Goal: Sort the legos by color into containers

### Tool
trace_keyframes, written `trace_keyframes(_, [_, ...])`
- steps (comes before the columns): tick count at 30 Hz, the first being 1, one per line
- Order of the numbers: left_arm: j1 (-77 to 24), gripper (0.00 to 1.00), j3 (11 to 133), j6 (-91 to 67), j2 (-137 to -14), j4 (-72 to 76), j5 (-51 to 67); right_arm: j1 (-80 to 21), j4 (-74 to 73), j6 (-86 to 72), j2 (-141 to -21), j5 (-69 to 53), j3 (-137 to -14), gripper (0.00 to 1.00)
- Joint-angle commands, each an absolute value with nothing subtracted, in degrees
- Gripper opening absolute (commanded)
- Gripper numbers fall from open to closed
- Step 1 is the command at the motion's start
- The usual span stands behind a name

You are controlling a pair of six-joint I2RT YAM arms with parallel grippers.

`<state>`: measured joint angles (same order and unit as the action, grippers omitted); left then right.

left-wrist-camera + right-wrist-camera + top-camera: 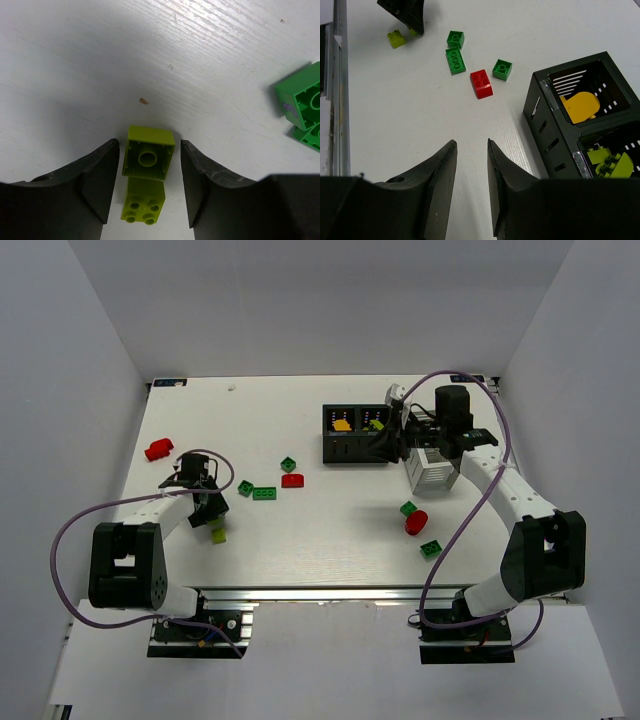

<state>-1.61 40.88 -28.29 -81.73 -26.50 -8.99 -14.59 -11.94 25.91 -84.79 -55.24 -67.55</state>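
We see the left gripper (150, 145) low over the table (330, 560) near its left front part. Its jaws stand apart, one on each side of a lime brick (148, 159). A thin strip shows between each finger and the brick, so nothing is clamped. The lime brick lies on the tabletop, its hollow underside turned toward the wrist camera, and a studded lime part sits just below it.

At the right edge of that same view we make out green bricks (302, 102) close together, near the lime one but apart from it.

The right gripper (471, 150) hangs above bare table just beside the black box (555, 135). Its jaws have only a narrow gap and hold nothing. In the box, one compartment holds a yellow piece (582, 106) and the other holds lime pieces (610, 162). The white basket (432, 472) stands to the right of the black box, partly under the right arm, and we cannot tell what is in it.

Loose on the table from above:
- a red brick (158, 450) far left
- a green brick (288, 464), a second red brick (292, 480) and a long green brick (264, 493) clustered mid-table
- toward the right front, another green brick (408, 508) next to a rounded red piece (416, 523)
- one more green brick (431, 549) nearer the front edge
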Motion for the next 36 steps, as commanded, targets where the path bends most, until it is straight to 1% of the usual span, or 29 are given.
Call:
trace_keyframes(1, [-1.32,0.61,42.01,-27.51,-81.12,-25.14,-8.79,-14.41,-10.11,24.87,-83.76,-55.20,-67.32,0.37])
trace_keyframes(2, [-1.32,0.57,41.92,-27.60,-81.04,-25.05,-8.88,-14.33,-9.93,24.70,-83.85,-55.20,-67.41,0.36])
trace_keyframes(7, [-1.32,0.44,41.22,-27.77,-79.98,-25.40,-9.14,-14.41,-9.67,24.35,-83.76,-54.93,-67.50,0.36])
trace_keyframes(9, [-1.32,0.36,41.40,-27.77,-79.37,-25.75,-8.97,-14.41,-9.49,24.17,-83.58,-54.67,-67.67,0.37])
trace_keyframes(11, [-1.32,0.32,41.75,-27.86,-77.88,-25.93,-8.62,-14.33,-8.88,23.56,-83.32,-54.23,-67.59,0.37])
trace_keyframes(12, [-1.32,0.28,42.36,-27.77,-77.35,-26.01,-7.92,-14.41,-8.27,22.68,-83.32,-54.05,-67.67,0.37])
trace_keyframes(14, [-1.32,0.23,42.97,-27.86,-75.69,-26.37,-5.90,-14.33,-7.74,21.80,-83.23,-53.01,-67.85,0.37])
trace_keyframes(15, [-1.49,0.19,43.33,-27.86,-74.89,-26.37,-2.76,-14.24,-7.13,20.58,-83.15,-52.65,-67.94,0.37])
trace_keyframes(16, [-1.84,0.17,43.85,-28.38,-74.10,-26.37,-1.42,-13.98,-6.86,19.87,-83.06,-52.04,-68.46,0.36])
trace_keyframes(18, [-3.59,0.15,44.91,-29.00,-71.30,-25.75,2.61,-13.28,-5.37,18.46,-83.06,-50.54,-69.08,0.25])
trace_keyframes(19, [-4.30,0.13,45.35,-29.87,-70.32,-25.40,4.03,-12.23,-4.40,16.11,-83.06,-50.36,-69.52,0.12])
trace_keyframes(21, [-6.49,0.12,46.49,-31.19,-68.04,-23.30,6.40,-10.91,-2.56,13.37,-83.14,-49.66,-70.05,0.00])
trace_keyframes(23, [-8.78,0.12,47.37,-33.22,-67.15,-20.50,8.87,-9.41,-0.80,9.61,-83.32,-47.57,-70.92,0.00])
trace_keyframes(27, [-18.69,0.11,52.89,-35.07,-69.34,-16.18,8.88,-8.18,-0.70,7.65,-83.15,-44.21,-72.33,0.00])
trace_keyframes(30, [-24.32,0.11,56.68,-35.77,-74.34,-11.70,9.67,-7.56,-0.88,7.65,-82.71,-43.07,-72.51,0.00])
trace_keyframes(33, [-28.72,0.11,63.79,-34.63,-81.37,-9.06,10.02,-6.94,-1.23,7.56,-82.00,-43.07,-72.34,0.00])
trace_keyframes(34, [-29.70,0.11,68.25,-33.24,-83.47,-8.88,10.19,-6.60,-1.23,7.38,-81.65,-43.07,-72.25,0.00])
trace_keyframes(36, [-31.98,0.12,73.10,-31.65,-89.98,-9.23,11.24,-6.15,-1.14,7.38,-80.95,-43.33,-71.72,0.00])
